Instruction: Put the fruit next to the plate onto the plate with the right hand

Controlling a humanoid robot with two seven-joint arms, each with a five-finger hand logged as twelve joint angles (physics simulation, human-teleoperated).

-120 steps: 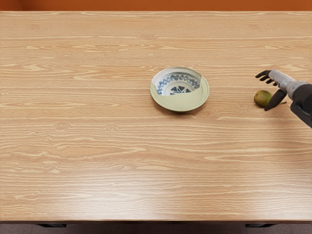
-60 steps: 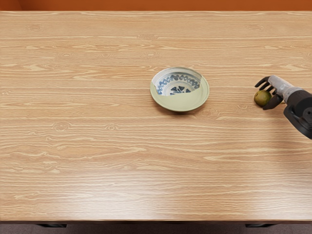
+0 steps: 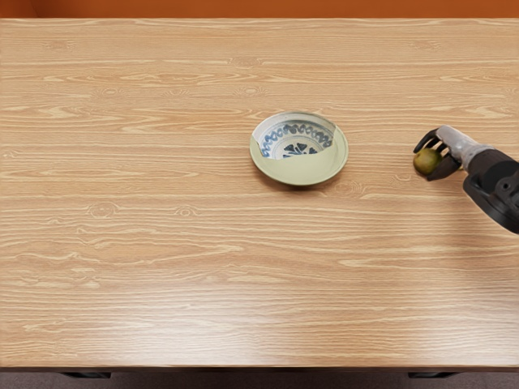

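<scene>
Fruit [image 3: 424,161] half-hidden inside right hand [image 3: 439,151]

We see a small, round, yellow-green fruit [image 3: 425,160] at 3 o'clock from the plate and well apart from it. The dark fingers of our right hand [image 3: 439,152] are curled around it. The plate [image 3: 324,168] lies flat: round, with a cream rim and a blue pattern ringing its well.
</scene>
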